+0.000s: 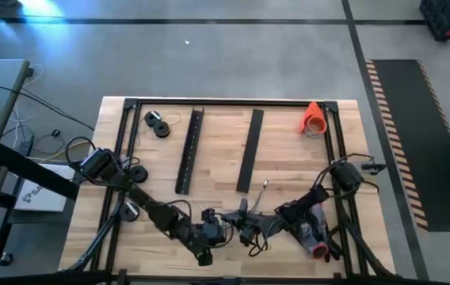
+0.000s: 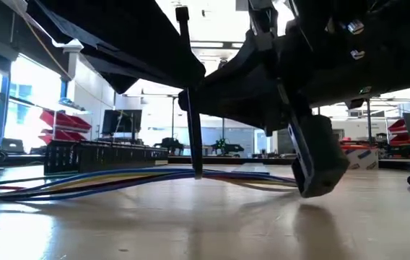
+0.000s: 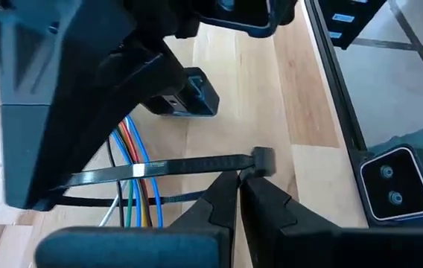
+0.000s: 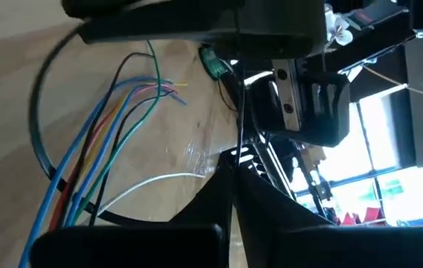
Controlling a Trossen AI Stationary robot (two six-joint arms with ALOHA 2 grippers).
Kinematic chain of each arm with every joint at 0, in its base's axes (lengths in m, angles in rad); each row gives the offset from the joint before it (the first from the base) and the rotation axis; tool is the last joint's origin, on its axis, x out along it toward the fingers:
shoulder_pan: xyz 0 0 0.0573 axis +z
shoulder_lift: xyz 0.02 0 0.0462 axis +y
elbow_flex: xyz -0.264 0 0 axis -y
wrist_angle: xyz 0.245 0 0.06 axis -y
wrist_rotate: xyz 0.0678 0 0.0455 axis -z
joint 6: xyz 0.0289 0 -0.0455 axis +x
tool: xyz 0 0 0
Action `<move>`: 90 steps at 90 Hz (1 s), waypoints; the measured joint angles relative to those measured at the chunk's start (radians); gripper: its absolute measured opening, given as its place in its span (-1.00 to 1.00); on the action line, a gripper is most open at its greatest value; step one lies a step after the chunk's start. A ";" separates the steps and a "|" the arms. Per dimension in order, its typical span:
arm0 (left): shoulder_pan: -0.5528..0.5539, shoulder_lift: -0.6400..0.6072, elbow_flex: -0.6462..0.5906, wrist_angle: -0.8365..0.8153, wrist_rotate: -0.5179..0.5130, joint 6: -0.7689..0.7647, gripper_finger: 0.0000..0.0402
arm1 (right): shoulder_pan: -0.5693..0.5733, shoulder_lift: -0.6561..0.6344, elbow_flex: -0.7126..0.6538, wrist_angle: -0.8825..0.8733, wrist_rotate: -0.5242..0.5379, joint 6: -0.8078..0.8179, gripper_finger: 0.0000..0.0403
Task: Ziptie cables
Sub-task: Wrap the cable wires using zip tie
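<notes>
The cables are a loose bundle of thin blue, red, yellow, green and white wires (image 3: pixel 126 141), lying flat on the wooden table near its front edge (image 2: pixel 104 179). A black zip tie crosses them; its strap stands upright over the bundle in the low view (image 2: pixel 190 94). My left gripper (image 3: pixel 237 177) and my right gripper (image 4: pixel 230 162) meet over the bundle near the table's front middle (image 1: pixel 229 228). Each is shut on the zip tie. My left gripper pinches the zip tie between its two fingertips, on the strap right beside the square head (image 3: pixel 262 159). From there the strap (image 3: pixel 148 170) runs across the wires. My right gripper pinches the thin free strap of the zip tie (image 4: pixel 239 126) between its fingertips. The strap rises straight from the tips, and a black loop (image 4: pixel 39 141) curves round the wires (image 4: pixel 115 126) on the table.
Two long black bars (image 1: pixel 189 150) (image 1: pixel 249 150) lie at the table's middle. Black rolls (image 1: pixel 157 123) sit at the far left and an orange object (image 1: pixel 313 117) at the far right. A black frame (image 1: pixel 233 101) runs along the table's edges.
</notes>
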 joint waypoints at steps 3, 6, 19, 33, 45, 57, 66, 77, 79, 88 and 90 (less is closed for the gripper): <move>0.000 0.000 0.000 0.000 0.000 0.000 -1.00 | 0.001 0.000 0.004 0.000 0.000 -0.001 -1.00; 0.000 0.000 0.000 0.000 0.000 -0.002 -1.00 | 0.003 0.000 0.008 0.000 0.000 -0.005 -1.00; 0.005 0.000 0.000 -0.005 0.014 -0.035 -1.00 | 0.007 -0.001 0.029 -0.001 -0.003 -0.049 -1.00; 0.005 0.000 0.000 -0.005 0.019 -0.044 -1.00 | 0.007 -0.001 0.032 -0.007 -0.008 -0.099 -1.00; 0.005 0.000 0.000 -0.005 0.032 -0.072 -1.00 | 0.007 -0.001 0.032 -0.007 -0.014 -0.157 -1.00; 0.010 0.000 -0.002 -0.003 0.062 -0.101 -1.00 | 0.007 -0.001 0.032 -0.008 -0.042 -0.185 -1.00; 0.012 -0.002 -0.032 0.026 0.073 -0.133 -1.00 | 0.009 -0.001 0.032 -0.008 -0.053 -0.187 -1.00; 0.013 -0.002 -0.108 0.161 0.078 -0.162 -1.00 | 0.017 -0.001 0.042 -0.009 -0.059 -0.200 -1.00; 0.013 -0.002 -0.121 0.191 0.078 -0.166 -1.00 | 0.020 -0.001 0.045 -0.008 -0.064 -0.201 -1.00; 0.015 -0.002 -0.170 0.293 0.080 -0.187 -1.00 | 0.029 -0.001 0.055 -0.029 -0.097 -0.195 -1.00; 0.015 -0.002 -0.176 0.304 0.082 -0.192 -1.00 | 0.032 -0.001 0.057 -0.036 -0.099 -0.193 -1.00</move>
